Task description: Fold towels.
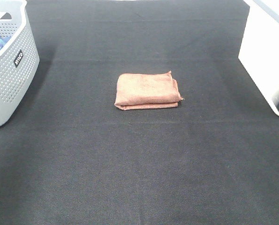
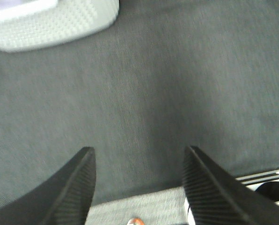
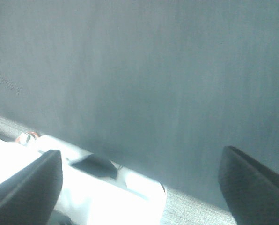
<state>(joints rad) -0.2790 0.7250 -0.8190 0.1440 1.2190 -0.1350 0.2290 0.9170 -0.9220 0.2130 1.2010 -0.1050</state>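
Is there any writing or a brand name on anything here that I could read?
One small black label with white letters on the side of the grey perforated plastic basket: too small and tilted to read.
Folded orange-pink towel, black cloth table cover, white box: no text.

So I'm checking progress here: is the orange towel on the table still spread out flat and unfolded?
No, the orange towel lies folded into a compact layered rectangle on the dark table.
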